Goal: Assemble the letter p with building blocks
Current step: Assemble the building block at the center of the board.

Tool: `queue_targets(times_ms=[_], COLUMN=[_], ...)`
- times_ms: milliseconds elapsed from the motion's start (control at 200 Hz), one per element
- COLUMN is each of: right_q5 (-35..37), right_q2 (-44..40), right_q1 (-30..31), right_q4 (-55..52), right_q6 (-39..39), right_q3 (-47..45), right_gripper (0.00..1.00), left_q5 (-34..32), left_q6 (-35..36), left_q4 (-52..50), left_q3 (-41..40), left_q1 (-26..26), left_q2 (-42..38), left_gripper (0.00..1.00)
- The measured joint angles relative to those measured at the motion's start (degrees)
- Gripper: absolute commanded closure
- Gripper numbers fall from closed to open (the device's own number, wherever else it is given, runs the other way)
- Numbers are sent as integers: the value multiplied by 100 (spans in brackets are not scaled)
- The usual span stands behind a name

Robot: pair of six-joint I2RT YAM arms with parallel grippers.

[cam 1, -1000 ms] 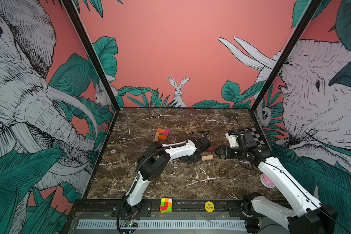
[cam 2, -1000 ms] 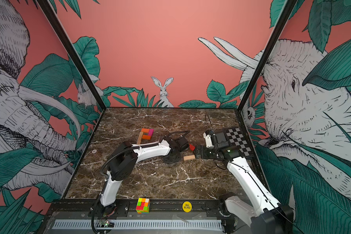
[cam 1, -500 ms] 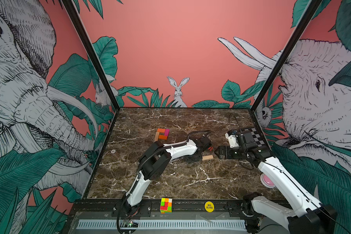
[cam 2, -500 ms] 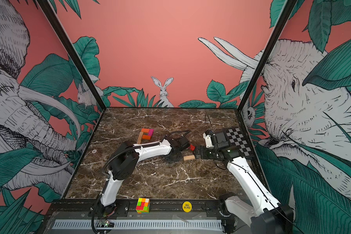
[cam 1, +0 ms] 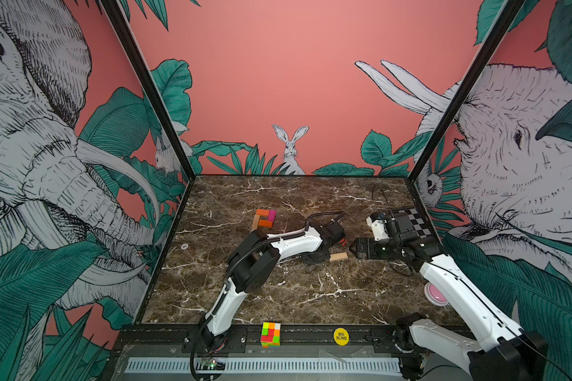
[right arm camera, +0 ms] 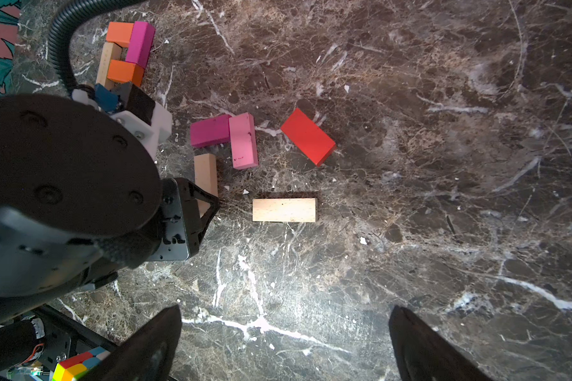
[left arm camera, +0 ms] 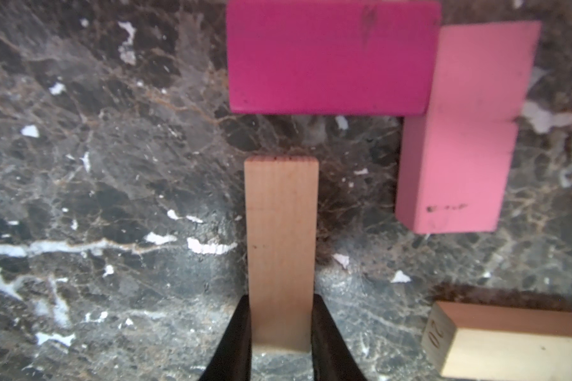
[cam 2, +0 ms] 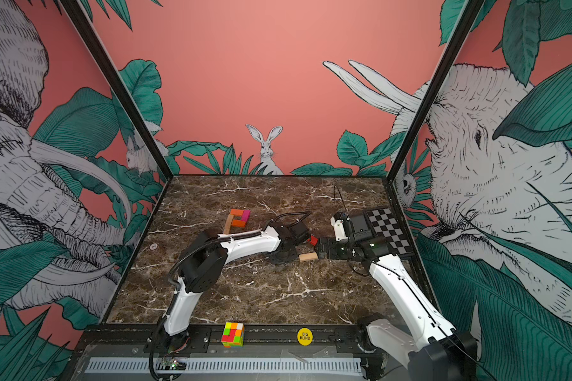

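Building blocks (right arm camera: 284, 210) lie mid-table on the dark veined marble tabletop (cam 1: 311, 297). The white left arm (cam 1: 291, 242) hides, in both top views, what the wrist views show. The black right gripper (right arm camera: 284, 333) hangs spread wide. The black left gripper (left arm camera: 279, 310) pinches one end of a plain tan wooden brick (left arm camera: 279, 231); its long axis runs along the fingers (left arm camera: 235, 336), free end facing a magenta brick's (left arm camera: 331, 56) long side, apart.

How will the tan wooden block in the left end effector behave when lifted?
Probably rigid: the plain tan rectangular wooden block shows crisp, straight edges. Likely light: slim, bare wood with visible grain. Gripped near one end by the left end effector, it may pivot downward.
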Motion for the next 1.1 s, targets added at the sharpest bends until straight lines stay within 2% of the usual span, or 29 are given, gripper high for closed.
queue_targets(times_ms=[840,1100], right_q5=[-2,-4], right_q2=[101,101], right_q1=[0,0], right_q4=[2,2], right_q6=[-42,-42], right_q3=[0,0], right_gripper=[1,1], left_q5=[-15,-13], left_q6=[-2,0], left_q4=[-31,-31], left_q3=[37,39], left_q1=[87,87], left_q2=[31,31], left_gripper=[81,73])
